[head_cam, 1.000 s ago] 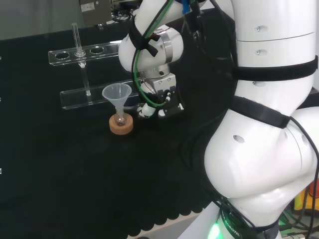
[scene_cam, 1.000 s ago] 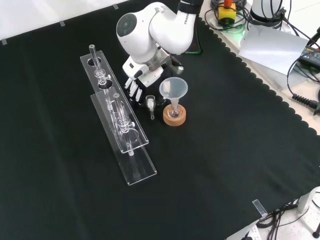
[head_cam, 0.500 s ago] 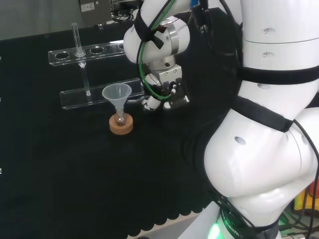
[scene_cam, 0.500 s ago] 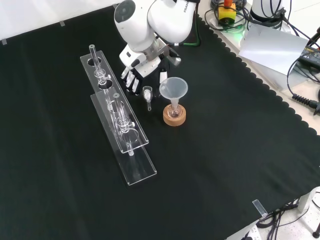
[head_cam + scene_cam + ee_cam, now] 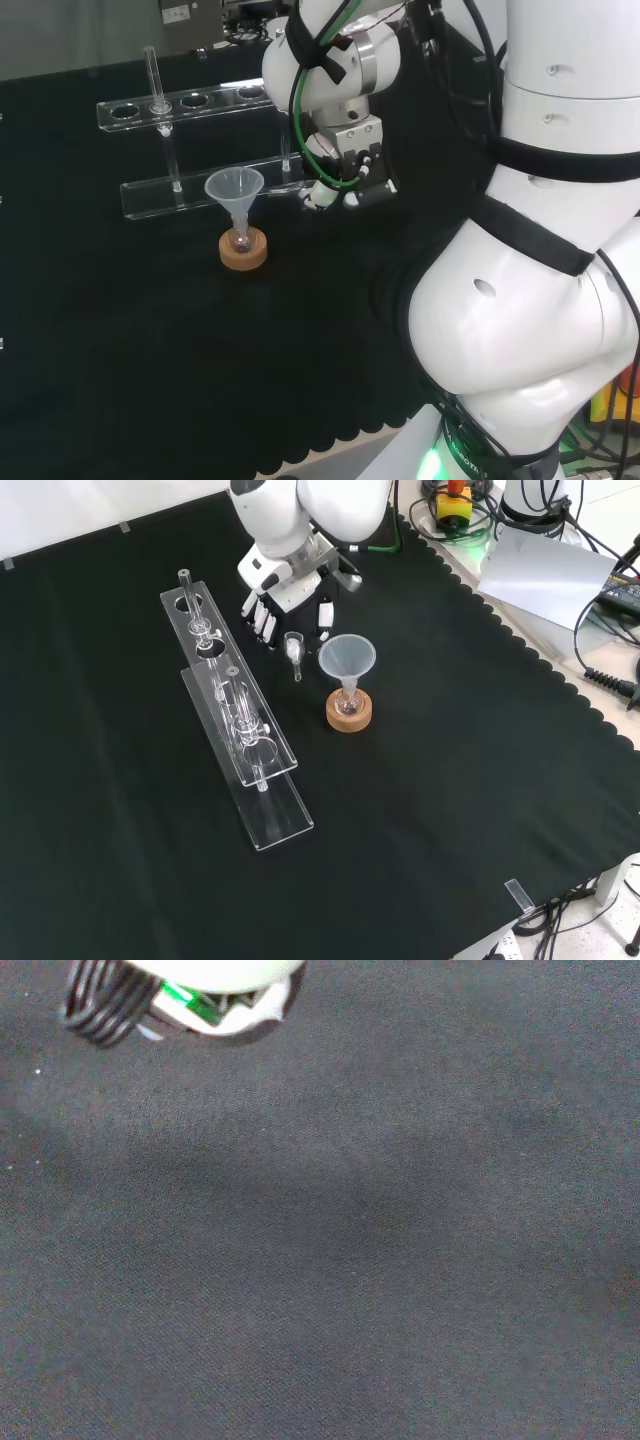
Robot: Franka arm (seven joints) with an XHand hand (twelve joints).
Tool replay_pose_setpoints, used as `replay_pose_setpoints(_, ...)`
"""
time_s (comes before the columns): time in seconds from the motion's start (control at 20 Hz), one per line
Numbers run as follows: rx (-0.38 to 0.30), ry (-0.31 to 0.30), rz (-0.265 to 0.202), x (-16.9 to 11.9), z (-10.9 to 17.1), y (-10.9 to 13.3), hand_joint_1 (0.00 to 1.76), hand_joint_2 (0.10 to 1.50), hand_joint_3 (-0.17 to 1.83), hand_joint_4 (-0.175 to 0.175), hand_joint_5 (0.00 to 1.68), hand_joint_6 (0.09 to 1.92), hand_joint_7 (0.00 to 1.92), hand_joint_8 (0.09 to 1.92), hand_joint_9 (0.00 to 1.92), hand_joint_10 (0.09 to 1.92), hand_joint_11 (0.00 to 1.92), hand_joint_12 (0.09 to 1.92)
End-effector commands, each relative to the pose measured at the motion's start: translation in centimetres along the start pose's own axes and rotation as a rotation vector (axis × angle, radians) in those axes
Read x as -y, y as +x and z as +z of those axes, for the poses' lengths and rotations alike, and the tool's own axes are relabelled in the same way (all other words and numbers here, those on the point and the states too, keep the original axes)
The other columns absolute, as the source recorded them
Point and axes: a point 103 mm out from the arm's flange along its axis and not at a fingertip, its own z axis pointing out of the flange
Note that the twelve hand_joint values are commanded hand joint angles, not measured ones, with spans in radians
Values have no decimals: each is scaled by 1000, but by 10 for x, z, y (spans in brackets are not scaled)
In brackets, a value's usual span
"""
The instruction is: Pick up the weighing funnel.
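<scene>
Front view | hand just left of funnel | fingers and thumb pinching weighing funnel

Head view from behind the arm, front view facing it — both share the funnel — wrist view close on cloth.

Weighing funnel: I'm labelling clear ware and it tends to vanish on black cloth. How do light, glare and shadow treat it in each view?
Front view: the weighing funnel shows as thin pale highlights against the black cloth, beside the hand; no strong glare. Head view: the clear rack glints along its edges. Wrist view: a soft darker shadow band crosses the cloth.
</scene>
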Motion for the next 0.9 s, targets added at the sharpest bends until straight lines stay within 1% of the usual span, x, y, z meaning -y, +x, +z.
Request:
replay_pose_setpoints(0.05, 7, -6, 8, 17, -9, -13, 1079, 685, 837, 99, 1045, 1150, 818, 758, 914, 579, 497, 1292)
replay_pose_setpoints(0.25, 17, -6, 9, 25, -17, -17, 1086, 675, 846, 85, 1056, 1137, 952, 757, 990, 574, 538, 1272)
replay_pose_setpoints(0.4, 25, -6, 13, 31, -26, -19, 1090, 667, 852, 82, 1066, 1123, 1039, 745, 1057, 569, 571, 1262)
replay_pose_setpoints(0.6, 35, 7, 18, 36, -35, -24, 1092, 663, 854, 85, 1071, 1117, 1067, 746, 1085, 572, 586, 1261)
replay_pose_setpoints(0.9, 30, -2, 22, 43, -50, -28, 1092, 656, 860, 95, 1079, 1106, 1076, 741, 1095, 570, 595, 1254)
